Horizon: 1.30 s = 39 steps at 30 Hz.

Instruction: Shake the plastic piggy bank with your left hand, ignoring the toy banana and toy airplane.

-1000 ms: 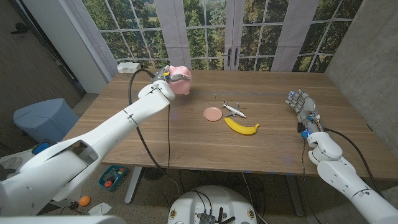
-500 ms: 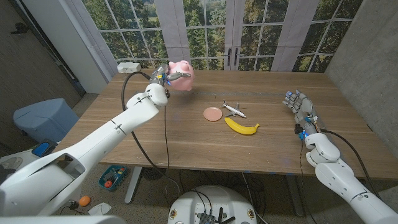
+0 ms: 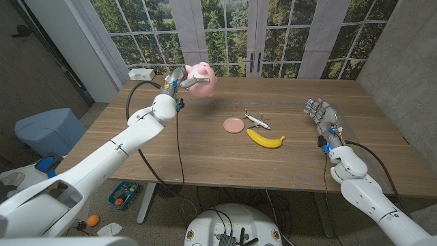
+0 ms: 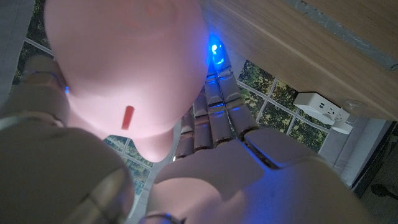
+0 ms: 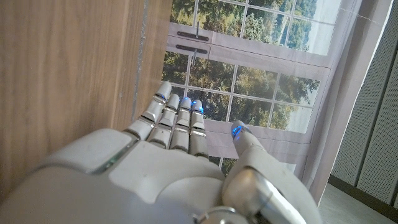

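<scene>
My left hand (image 3: 179,81) grips the pink plastic piggy bank (image 3: 203,72) and holds it in the air above the table's far left part. In the left wrist view the piggy bank (image 4: 130,68) shows its red coin slot, with my left hand (image 4: 205,162) wrapped around it. The yellow toy banana (image 3: 265,139) and the small white toy airplane (image 3: 255,120) lie near the middle of the table. My right hand (image 3: 326,116) stands open over the table's right side, fingers apart and holding nothing; the right wrist view has that right hand (image 5: 180,162) beside the wooden top.
A small pink disc (image 3: 233,125) lies just left of the airplane. A white box (image 3: 141,73) sits at the table's (image 3: 205,160) far left corner. Windows run behind the table, and a grey wall stands to the right.
My left hand has carried the piggy bank upward and slightly right, off the table. My right hand has drifted a little to the left.
</scene>
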### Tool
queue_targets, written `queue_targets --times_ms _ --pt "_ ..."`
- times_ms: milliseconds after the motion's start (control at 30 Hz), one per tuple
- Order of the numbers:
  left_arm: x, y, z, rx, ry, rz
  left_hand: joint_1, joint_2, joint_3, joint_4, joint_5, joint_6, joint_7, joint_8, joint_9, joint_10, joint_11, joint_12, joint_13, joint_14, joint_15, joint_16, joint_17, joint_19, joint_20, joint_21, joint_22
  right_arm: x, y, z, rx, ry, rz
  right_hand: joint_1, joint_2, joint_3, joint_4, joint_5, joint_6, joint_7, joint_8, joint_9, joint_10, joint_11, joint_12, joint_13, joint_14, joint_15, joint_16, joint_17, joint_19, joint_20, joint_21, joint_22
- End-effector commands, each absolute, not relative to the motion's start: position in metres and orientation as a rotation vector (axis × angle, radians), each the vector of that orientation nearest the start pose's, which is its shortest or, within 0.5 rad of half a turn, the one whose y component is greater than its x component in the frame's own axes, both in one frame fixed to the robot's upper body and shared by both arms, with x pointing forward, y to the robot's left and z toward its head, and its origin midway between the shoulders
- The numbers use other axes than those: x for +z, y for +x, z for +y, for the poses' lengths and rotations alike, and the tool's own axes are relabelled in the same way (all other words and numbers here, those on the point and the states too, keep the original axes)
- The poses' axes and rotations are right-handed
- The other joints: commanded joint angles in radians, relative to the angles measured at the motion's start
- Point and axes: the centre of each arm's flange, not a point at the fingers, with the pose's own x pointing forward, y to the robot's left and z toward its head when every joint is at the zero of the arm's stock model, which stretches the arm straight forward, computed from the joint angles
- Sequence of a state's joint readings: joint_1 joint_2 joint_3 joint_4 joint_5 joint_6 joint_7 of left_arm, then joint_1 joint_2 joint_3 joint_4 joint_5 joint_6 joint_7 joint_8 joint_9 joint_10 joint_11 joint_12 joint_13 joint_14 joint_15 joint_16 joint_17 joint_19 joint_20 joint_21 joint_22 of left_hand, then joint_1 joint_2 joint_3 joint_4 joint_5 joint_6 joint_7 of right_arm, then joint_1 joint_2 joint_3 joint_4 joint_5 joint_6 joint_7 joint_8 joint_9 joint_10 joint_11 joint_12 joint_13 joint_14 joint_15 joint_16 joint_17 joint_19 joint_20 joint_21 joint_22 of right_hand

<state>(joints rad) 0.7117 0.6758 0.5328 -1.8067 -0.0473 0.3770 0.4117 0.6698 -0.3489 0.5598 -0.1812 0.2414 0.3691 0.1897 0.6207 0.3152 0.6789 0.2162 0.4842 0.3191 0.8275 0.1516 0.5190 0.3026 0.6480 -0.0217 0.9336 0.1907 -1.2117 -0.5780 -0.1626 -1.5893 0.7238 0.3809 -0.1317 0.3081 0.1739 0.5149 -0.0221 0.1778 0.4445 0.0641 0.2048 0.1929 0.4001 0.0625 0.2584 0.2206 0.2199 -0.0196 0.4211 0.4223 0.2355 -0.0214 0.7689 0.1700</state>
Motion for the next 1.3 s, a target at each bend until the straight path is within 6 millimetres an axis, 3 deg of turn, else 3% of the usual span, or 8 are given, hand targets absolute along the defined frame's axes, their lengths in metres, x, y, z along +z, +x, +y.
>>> queue_targets --times_ms 33,700,1300 --pt "0.085 0.590 0.246 0.083 0.561 -0.674 0.460 0.459 0.010 0.006 0.104 0.415 -0.175 0.102 0.029 0.455 -0.392 0.071 0.274 0.378 -0.383 0.005 0.125 -0.046 -0.082 0.007 -0.001 -0.079 0.574 -0.330 0.088 0.191 -0.648 0.000 0.003 0.002 -0.002 0.005 0.009 0.000 0.000 0.003 0.008 -0.002 0.000 0.006 0.003 -0.002 0.000 -0.001 0.008 -0.006 -0.003 0.002" --pt "0.083 0.596 0.254 -0.135 0.466 -0.649 0.462 0.459 0.010 0.006 0.113 0.411 -0.174 0.105 0.025 0.454 -0.388 0.066 0.293 0.374 -0.383 0.004 0.143 -0.057 -0.078 0.018 -0.002 -0.080 0.571 -0.304 0.138 0.180 -0.649 0.001 0.002 0.001 -0.005 0.005 0.009 0.001 -0.001 0.003 0.008 0.000 -0.002 0.007 0.002 0.000 -0.001 -0.002 0.010 -0.005 -0.008 0.003" --pt "0.088 0.606 0.248 -0.408 0.337 -0.647 0.462 0.457 0.010 0.006 0.122 0.411 -0.172 0.110 0.024 0.460 -0.388 0.058 0.301 0.375 -0.383 0.002 0.158 -0.060 -0.077 0.032 -0.004 -0.080 0.563 -0.296 0.131 0.173 -0.658 0.000 0.003 0.001 -0.006 0.005 0.009 0.001 -0.001 0.003 0.009 -0.003 -0.003 0.007 0.001 0.001 -0.002 -0.002 0.010 -0.005 -0.013 0.003"
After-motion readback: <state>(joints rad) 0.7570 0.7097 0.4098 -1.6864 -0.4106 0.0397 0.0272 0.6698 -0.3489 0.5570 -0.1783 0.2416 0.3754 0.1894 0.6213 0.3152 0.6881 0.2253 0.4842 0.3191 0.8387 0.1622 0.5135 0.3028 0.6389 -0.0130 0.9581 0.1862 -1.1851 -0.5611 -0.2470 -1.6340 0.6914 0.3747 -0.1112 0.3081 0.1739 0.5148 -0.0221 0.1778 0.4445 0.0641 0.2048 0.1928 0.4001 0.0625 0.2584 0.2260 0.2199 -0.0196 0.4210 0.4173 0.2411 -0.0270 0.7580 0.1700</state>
